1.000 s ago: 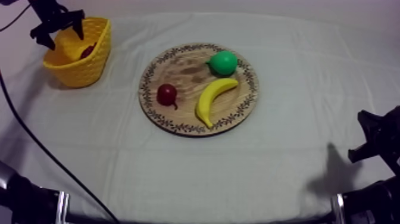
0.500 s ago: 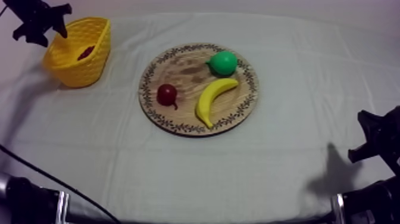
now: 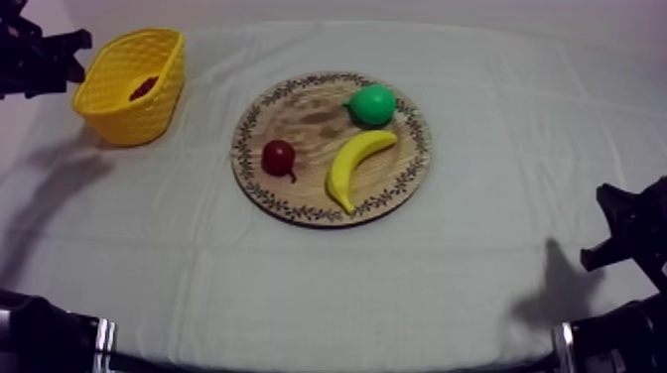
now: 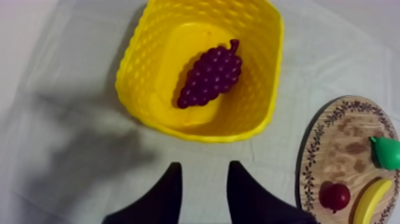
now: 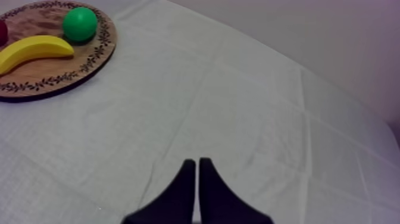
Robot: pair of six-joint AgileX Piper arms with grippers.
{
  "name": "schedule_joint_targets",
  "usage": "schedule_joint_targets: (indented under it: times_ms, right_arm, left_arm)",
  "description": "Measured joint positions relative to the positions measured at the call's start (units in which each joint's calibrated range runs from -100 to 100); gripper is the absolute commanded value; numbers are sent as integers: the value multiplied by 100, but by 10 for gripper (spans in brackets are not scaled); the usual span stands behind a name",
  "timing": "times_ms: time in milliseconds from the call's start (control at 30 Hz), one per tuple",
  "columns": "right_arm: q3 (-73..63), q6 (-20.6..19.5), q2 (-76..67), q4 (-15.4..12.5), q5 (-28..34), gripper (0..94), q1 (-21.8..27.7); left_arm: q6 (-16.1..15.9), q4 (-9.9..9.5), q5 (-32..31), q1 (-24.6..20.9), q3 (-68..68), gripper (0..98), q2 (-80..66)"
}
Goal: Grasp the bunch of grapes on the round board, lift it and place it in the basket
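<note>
Top view: a grey-white cloth with fold creases covers the tabletop (image 3: 476, 248). At the centre lies a round wooden board (image 3: 308, 124) with a leaf-patterned rim. At the upper left stands a yellow basket (image 3: 139, 114) with latticed walls. On the board rest a curved banana (image 3: 355, 164), a smooth green pear (image 3: 372, 104) and a small red fruit (image 3: 279, 157). The knobbly purple bunch of grapes (image 4: 211, 76) lies inside the basket. The left gripper (image 4: 203, 173) hovers beside the basket, its black fingers spread with nothing between them. The right gripper (image 5: 197, 162) has its fingers pressed together over bare cloth.
</note>
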Motion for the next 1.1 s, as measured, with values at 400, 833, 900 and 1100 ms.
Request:
schedule_joint_targets:
  times_ms: [400,833,900,1100]
  right_arm:
    - [0,0,0,0,0,3,0]
    - [0,0,0,0,0,3,0]
    - [0,0,0,0,0,3,0]
    - [0,0,0,0,0,3,0]
  left_arm:
    - [183,-59,-1413,-17,2386,12,-2368]
    - [388,-117,-1192,-92,4231,0,-4945]
    - [237,-111,-1135,-94,4442,0,-5311]
    - [-257,-84,-1106,-109,4951,0,-6147]
